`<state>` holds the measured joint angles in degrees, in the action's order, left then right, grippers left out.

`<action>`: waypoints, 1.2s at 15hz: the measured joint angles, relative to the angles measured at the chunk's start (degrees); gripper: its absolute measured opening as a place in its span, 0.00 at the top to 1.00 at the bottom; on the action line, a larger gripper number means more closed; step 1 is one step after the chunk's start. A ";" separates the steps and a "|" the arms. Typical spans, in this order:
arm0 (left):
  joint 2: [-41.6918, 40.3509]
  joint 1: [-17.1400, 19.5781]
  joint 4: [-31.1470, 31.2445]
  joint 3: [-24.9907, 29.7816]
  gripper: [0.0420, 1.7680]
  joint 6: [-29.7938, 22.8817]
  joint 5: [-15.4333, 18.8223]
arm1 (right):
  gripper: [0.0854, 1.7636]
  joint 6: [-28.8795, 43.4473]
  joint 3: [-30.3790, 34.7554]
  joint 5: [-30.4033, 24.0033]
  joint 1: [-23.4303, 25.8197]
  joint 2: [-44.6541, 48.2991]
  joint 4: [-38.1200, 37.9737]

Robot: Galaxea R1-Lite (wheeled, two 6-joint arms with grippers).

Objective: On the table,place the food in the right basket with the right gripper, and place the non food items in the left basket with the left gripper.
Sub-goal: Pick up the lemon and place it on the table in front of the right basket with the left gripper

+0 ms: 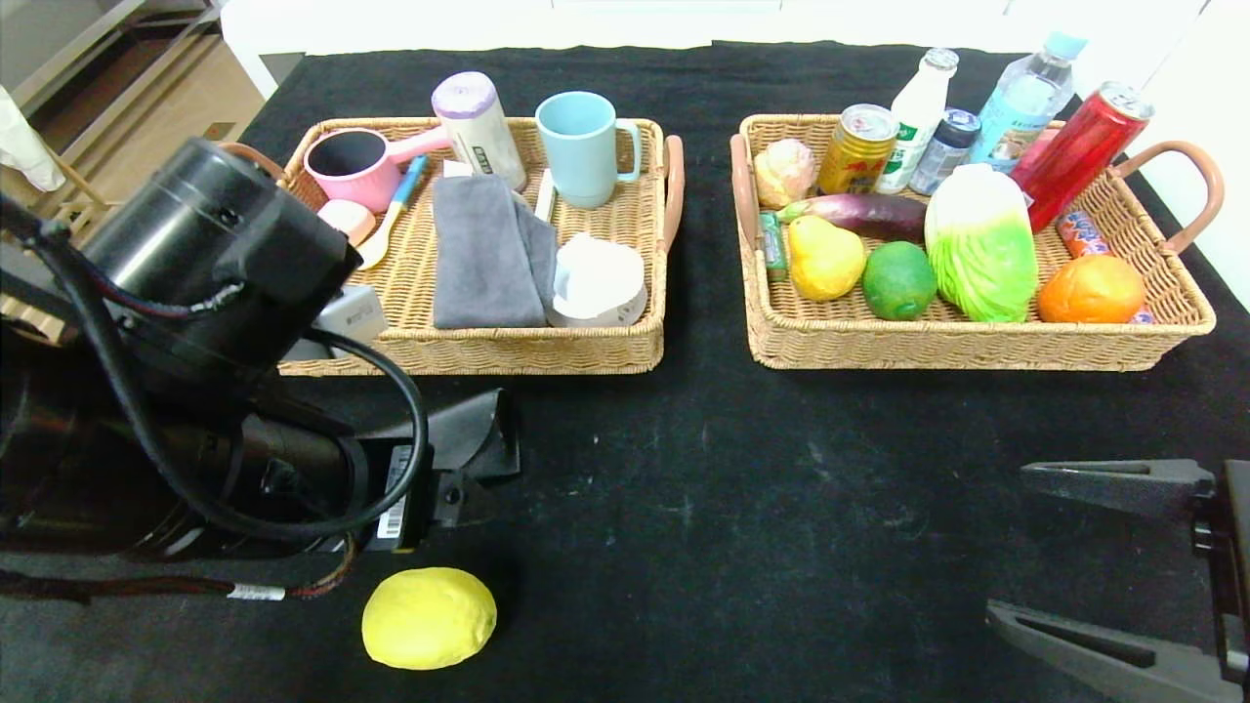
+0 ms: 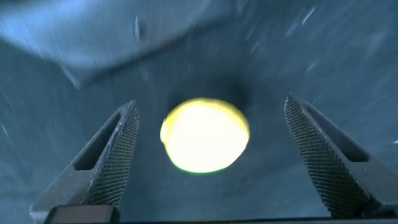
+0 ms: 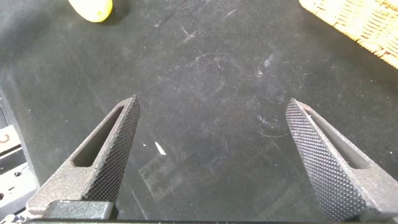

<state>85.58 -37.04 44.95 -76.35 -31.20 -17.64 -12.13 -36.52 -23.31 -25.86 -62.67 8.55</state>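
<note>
Lemon: yellow lemon point(image 1: 429, 618) lies alone on the black table point(image 1: 742, 488), just below and in front of the left gripper point(image 2: 208, 149); in the left wrist view it sits between the two fingers point(image 2: 118, 155), touching neither.
Left gripper state: jaws spread wide, nothing held (the lemon rests on the cloth).
Left arm pose: bulky black arm reaches across the near left of the table, its wrist angled down toward the lemon, its upper part covering the near corner of the left basket point(image 1: 547, 353).
Left basket: beyond the gripper, holding a grey towel point(image 1: 483, 254), pink cup point(image 1: 354, 166), blue mug point(image 1: 584, 146), white roll point(image 1: 479, 127) and a white container point(image 1: 598, 283).
Right basket: right basket point(image 1: 977, 342) stands well off to the gripper's right, filled with a pear point(image 1: 822, 259), lime point(image 1: 898, 280), cabbage point(image 1: 979, 244), orange point(image 1: 1091, 289), eggplant point(image 1: 869, 210), cans and bottles.
In the way: bare cloth lies between lemon and right basket.
Right gripper: right gripper point(image 3: 211, 158) hovers over bare table at the near right, jaws wide apart and empty, far from the lemon.
</note>
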 joint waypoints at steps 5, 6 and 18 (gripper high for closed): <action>-0.79 -2.01 -0.40 6.81 0.04 -1.88 0.28 | 0.03 -0.22 0.33 0.00 -0.43 -0.30 -0.01; -0.82 -2.32 -0.40 7.17 0.04 -1.96 0.34 | 0.03 -0.35 0.37 0.07 -0.44 -0.44 0.00; 2.23 -3.78 -0.40 9.02 0.03 -2.05 2.46 | 0.03 -0.43 0.50 0.07 -0.49 -0.72 0.00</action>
<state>87.81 -40.81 44.54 -67.33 -33.24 -15.18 -12.56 -36.02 -23.24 -26.34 -63.39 8.55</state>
